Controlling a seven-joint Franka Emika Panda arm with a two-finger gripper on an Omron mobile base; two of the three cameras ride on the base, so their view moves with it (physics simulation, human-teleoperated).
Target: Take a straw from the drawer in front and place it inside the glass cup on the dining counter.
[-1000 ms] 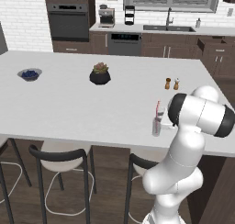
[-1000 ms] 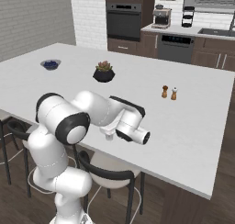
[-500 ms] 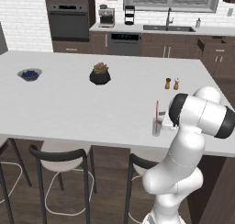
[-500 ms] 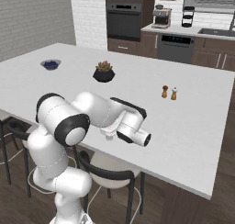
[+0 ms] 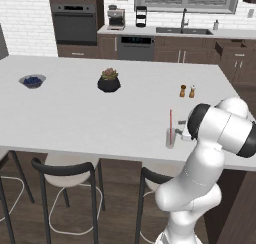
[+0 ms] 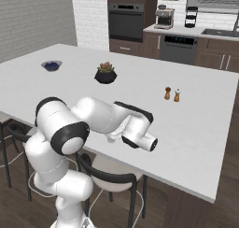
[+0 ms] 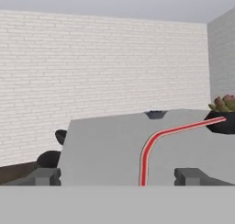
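My end effector (image 7: pixel 117 176) is spread wide, the straw (image 5: pixel 170 122) standing free in the glass cup (image 5: pixel 170 137) at lower right of the desk (image 5: pixel 90 118) — if I back out carelessly, a fingertip (image 7: pixel 189 175) could tip both

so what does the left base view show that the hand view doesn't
Left base view: the glass cup with the straw standing upright in it at the edge of the dining counter, two shakers behind it, bar stools below, and the oven and sink at the back wall. Hand view: the two fingers spread wide, one on each side of the straw and apart from it, plus a white brick wall. Both: the straw, the dining counter, the potted plant and the blue bowl.
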